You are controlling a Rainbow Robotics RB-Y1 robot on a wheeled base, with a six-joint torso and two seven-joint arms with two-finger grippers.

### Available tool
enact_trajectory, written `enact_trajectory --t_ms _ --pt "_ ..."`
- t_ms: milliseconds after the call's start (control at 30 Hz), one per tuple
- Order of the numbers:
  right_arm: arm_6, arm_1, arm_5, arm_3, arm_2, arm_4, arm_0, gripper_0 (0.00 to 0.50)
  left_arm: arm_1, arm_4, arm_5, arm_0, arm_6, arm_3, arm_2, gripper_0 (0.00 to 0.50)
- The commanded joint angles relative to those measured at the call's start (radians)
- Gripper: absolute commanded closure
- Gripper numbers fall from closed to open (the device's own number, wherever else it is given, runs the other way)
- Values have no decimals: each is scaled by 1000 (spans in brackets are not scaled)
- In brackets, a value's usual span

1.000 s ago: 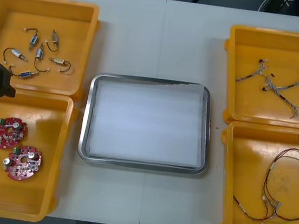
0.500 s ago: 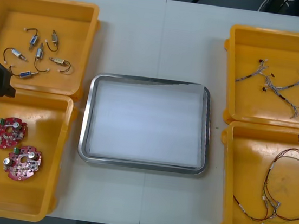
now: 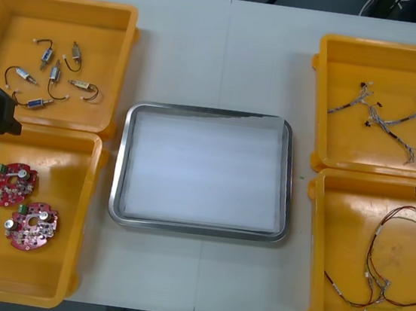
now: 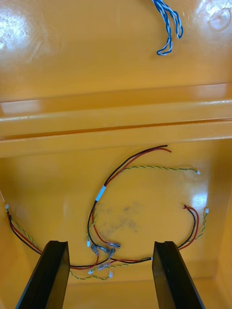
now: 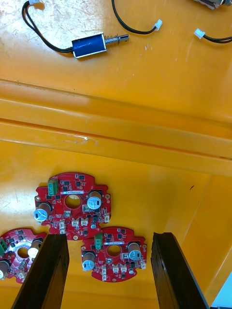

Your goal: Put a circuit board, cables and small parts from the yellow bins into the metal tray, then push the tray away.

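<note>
Over the near-left yellow bin (image 3: 68, 184), left pincer (image 5: 108, 236) hangs with fingers spread. Three circuit boards (image 5: 72, 217) lie under it, one between the fingers, two just beside. Over the near-right yellow bin (image 3: 350, 234), right pincer (image 4: 109, 244) likewise spread. Red and yellow cables (image 4: 100, 193) lie between and beyond its fingers. On the desk (image 3: 221, 51) the metal tray (image 3: 120, 160) sits between the bins, white inside, well apart from both pincers.

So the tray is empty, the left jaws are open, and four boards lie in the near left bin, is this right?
Not quite. The near left bin holds three boards, not four, as the front view shows. The rest stands: the tray is empty and the left jaws are open.
</note>
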Motion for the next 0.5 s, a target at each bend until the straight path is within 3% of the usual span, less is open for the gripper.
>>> enact_trajectory --t_ms 33,500 --pt "-54 10 6 -7 -1 2 -22 0 -6 -9 -8 3 42 -18 30 0" --pt "-56 6 14 13 16 -1 8 0 -9 -2 -7 20 42 -18 -3 0"
